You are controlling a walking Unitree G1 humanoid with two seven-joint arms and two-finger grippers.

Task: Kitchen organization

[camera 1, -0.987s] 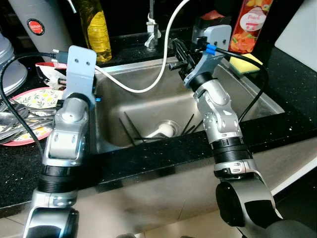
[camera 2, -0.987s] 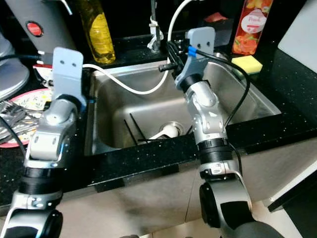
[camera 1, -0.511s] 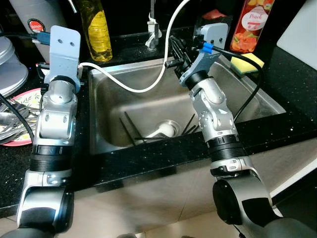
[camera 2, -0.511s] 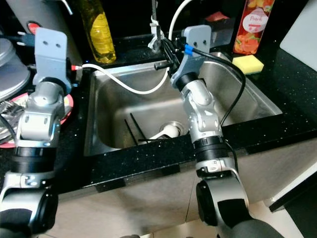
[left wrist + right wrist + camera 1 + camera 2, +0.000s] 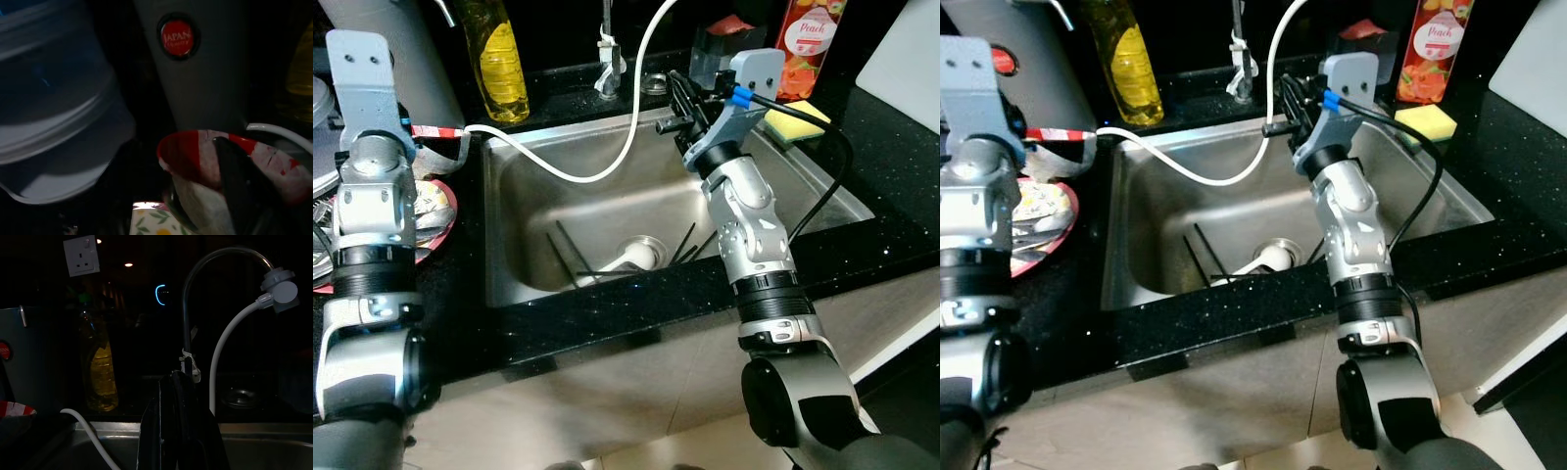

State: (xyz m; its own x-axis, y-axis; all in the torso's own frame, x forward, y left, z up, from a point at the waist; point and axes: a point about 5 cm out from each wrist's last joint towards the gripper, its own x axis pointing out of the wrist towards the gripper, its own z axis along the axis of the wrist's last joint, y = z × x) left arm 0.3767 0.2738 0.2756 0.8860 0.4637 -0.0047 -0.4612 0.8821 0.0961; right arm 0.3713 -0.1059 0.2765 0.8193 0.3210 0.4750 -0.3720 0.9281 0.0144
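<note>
A steel sink (image 5: 509, 186) holds several black chopsticks (image 5: 566, 257) lying around the drain (image 5: 644, 253). A white hose (image 5: 607, 168) loops from the tap (image 5: 605, 59) across the basin. My right gripper (image 5: 677, 100) hovers over the sink's back rim, pointing at the tap, its black fingers (image 5: 173, 431) pressed together with nothing visible between them. My left arm (image 5: 374, 196) stands over the counter left of the sink. In its wrist view one dark finger (image 5: 232, 183) lies over a red-and-white wrapper (image 5: 195, 166); its other finger is hidden.
A floral plate (image 5: 433, 204) with cutlery sits left of the sink. A yellow oil bottle (image 5: 499, 59), a grey appliance with a red badge (image 5: 178, 36) and a clear plastic container (image 5: 54, 112) stand behind. A yellow sponge (image 5: 795, 117) and peach bottle (image 5: 808, 39) are at right.
My left arm has swung left, away from the sink's edge and over the plate and wrapper. The right arm stays near the tap; the camera has shifted slightly.
</note>
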